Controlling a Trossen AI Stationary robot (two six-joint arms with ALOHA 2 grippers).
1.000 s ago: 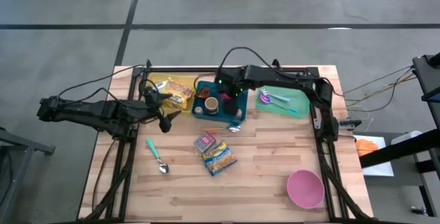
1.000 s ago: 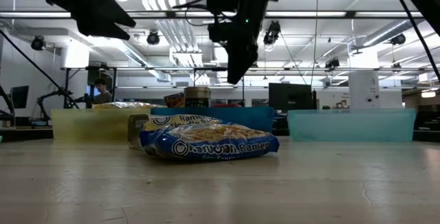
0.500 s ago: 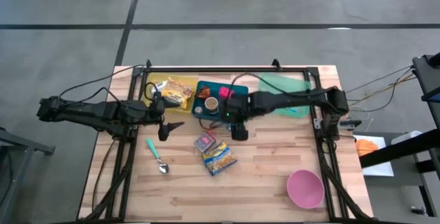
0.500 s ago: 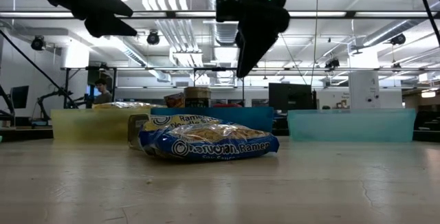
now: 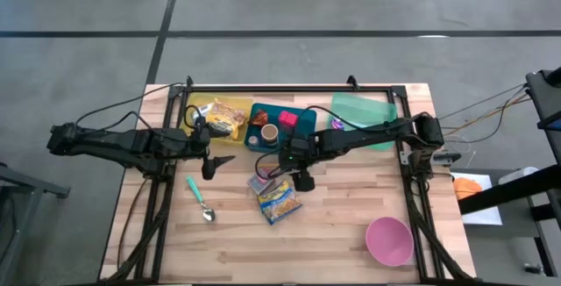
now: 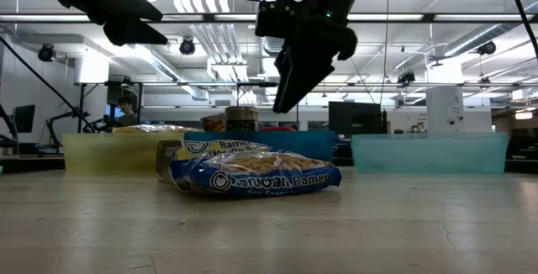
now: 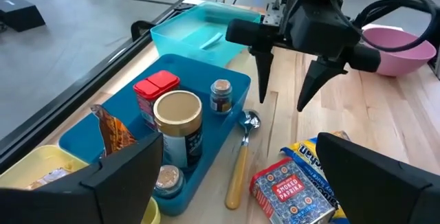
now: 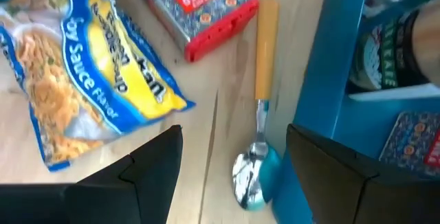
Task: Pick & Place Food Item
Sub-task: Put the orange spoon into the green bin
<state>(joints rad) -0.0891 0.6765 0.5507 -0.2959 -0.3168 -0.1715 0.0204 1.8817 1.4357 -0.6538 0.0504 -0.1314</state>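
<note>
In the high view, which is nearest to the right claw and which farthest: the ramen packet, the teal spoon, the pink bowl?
From the right claw:
1. Ramen packet, just beside and below it.
2. Pink bowl, at the table's near right corner.
3. Teal spoon, toward the left; nearly as far as the bowl.

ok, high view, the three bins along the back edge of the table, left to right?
Yellow bin → blue bin → teal bin.

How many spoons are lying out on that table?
3, maybe more hidden. A teal-handled spoon lies on the wood near the left gripper, a wooden-handled spoon lies beside the blue bin, and a third spoon sits in the green tray.
</note>
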